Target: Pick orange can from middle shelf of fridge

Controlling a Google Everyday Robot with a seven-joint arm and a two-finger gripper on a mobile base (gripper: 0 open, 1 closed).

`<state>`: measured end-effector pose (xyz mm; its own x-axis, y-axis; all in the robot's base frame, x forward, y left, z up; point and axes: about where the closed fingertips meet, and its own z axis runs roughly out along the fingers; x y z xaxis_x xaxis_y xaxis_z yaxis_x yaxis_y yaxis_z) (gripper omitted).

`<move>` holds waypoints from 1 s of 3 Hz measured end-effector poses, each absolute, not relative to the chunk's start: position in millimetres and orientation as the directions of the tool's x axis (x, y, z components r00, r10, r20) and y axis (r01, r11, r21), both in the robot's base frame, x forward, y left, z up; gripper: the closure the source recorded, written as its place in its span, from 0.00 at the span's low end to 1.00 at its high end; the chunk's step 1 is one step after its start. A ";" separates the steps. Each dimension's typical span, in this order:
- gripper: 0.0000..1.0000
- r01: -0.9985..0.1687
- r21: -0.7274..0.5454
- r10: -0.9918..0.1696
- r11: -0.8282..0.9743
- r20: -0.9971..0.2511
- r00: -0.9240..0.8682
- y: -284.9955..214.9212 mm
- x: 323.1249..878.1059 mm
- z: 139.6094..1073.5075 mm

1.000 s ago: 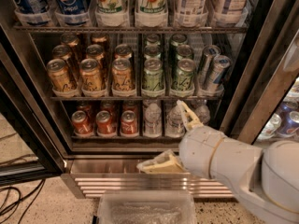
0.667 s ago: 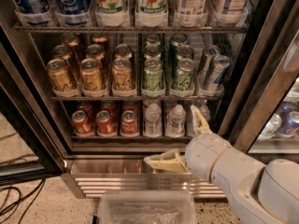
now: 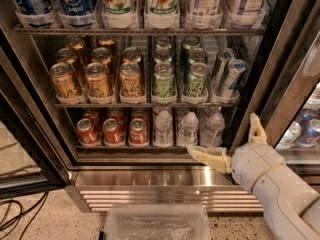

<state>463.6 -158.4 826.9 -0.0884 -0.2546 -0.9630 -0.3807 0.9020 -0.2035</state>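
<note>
Fridge (image 3: 150,178) front, spread pincer (image 3: 222,135) lower right

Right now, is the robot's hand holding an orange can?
No, the open, empty hand is low on the right, below the middle shelf where the orange cans stand.

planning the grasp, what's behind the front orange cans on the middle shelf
More orange cans stand in rows behind the front orange cans, only their tops showing; anything farther back is covered. The gripper is open, lower right, below the middle shelf.
</note>
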 end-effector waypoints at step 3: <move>0.00 -0.428 -0.263 -0.246 0.865 -0.964 0.096 -111.3 447.4 858.0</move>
